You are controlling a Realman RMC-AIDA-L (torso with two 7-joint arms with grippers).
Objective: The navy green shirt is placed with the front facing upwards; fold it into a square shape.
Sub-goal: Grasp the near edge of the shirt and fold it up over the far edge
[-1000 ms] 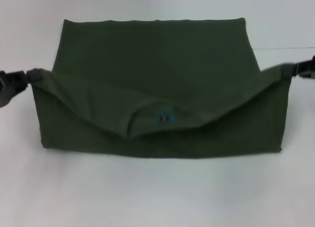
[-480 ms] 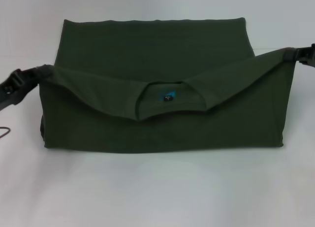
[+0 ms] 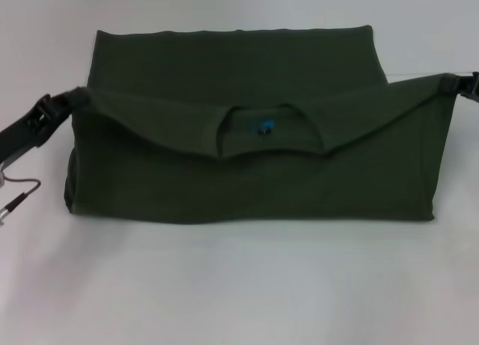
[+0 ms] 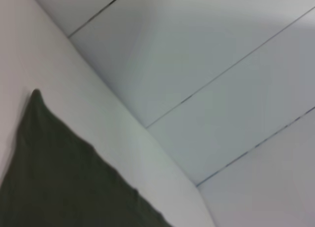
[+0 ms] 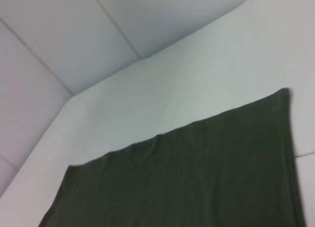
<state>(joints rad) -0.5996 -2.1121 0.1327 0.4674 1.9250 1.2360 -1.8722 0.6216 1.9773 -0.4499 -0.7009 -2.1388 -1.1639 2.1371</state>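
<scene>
The white table (image 3: 239, 285) carries the navy green shirt (image 3: 254, 188) at its middle, long axis running from 9 to 3 o'clock. The shirt's near layer is lifted and sags between its two raised corners, the ribbed neck (image 3: 266, 128) with its blue-printed label (image 3: 262, 126) facing up at the centre. The left tool (image 3: 56, 105) is clamped on the 9 o'clock corner; the right tool (image 3: 458, 83) is clamped on the 3 o'clock corner.
</scene>
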